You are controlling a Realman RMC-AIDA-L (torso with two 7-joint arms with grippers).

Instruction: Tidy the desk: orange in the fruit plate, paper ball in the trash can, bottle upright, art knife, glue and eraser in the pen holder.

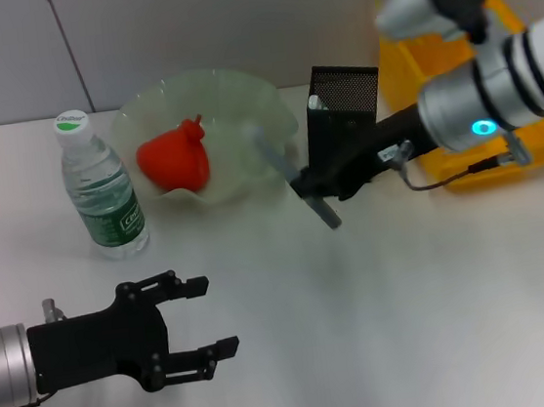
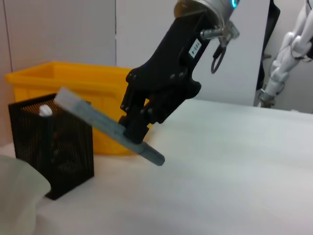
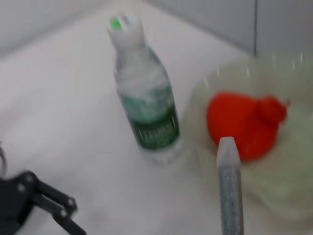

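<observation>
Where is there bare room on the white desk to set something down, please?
The white desk is bare in front, between the open left gripper and the yellow plastic trash can. It is crowded at the back: clear water bottle, pale green fruit plate, black mesh pen holder, and the right gripper shut on a grey art knife.

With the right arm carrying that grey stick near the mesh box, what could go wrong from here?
The right gripper holds the art knife tilted, not vertical, so its end may catch the pen holder rim and tip the box. The grip is mid-length; the knife could pivot or slip. Its far end hangs near the fruit plate, so a swing might nudge it.
</observation>
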